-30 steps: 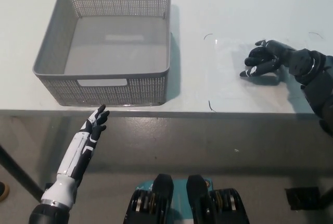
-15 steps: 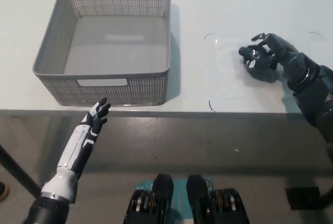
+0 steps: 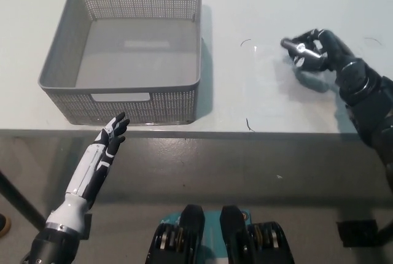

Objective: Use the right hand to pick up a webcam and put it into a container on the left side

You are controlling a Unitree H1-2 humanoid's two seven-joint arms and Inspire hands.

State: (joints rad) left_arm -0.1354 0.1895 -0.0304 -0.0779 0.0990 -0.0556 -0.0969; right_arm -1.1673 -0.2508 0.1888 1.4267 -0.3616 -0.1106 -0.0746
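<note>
Right hand (image 3: 314, 50) is closed around the webcam (image 3: 297, 47), held just above the surface (image 3: 276, 6) at its right side. The container (image 3: 123, 49) lies well apart to the left, the direction of transfer. Left hand (image 3: 112, 136) rests open below the surface edge.

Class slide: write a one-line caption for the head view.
Black right hand lifts the webcam off the white table, right of the empty grey basket; white left hand rests open below the table's edge.

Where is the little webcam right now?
In the head view, the webcam is at the right of the white table, held in the robot's black right hand, well apart from the grey basket on the left.
</note>
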